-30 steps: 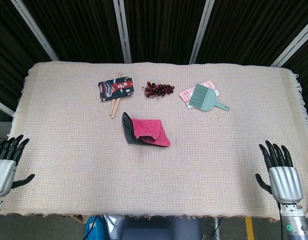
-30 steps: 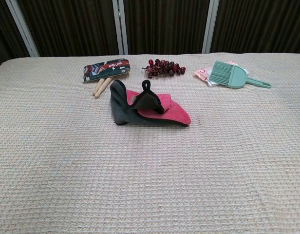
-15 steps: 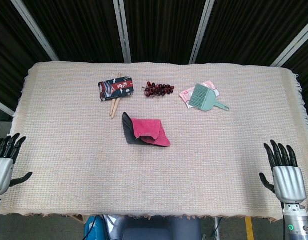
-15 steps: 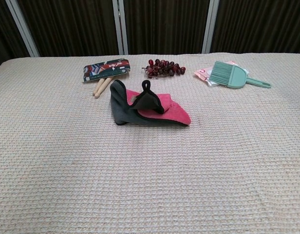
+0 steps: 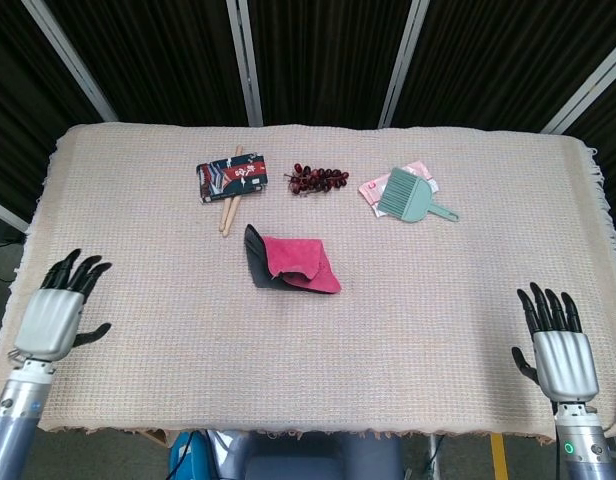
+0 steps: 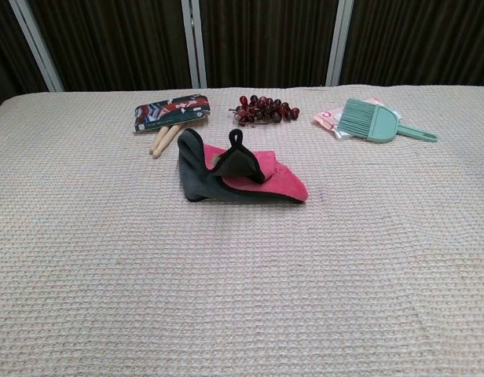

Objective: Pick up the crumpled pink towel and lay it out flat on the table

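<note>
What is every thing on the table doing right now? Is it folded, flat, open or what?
pink towel: crumpled, folded over, not laid flat
left hand: fingers spread, holding nothing
right hand: fingers spread, holding nothing
chopsticks packet: lying flat, sticks poking out
grapes: bunch lying on its side
green brush: lying flat on a pink packet

Head view high, steeply downward; chest view low, nearer; shared towel [image 5: 293, 262] [image 6: 242, 174].
</note>
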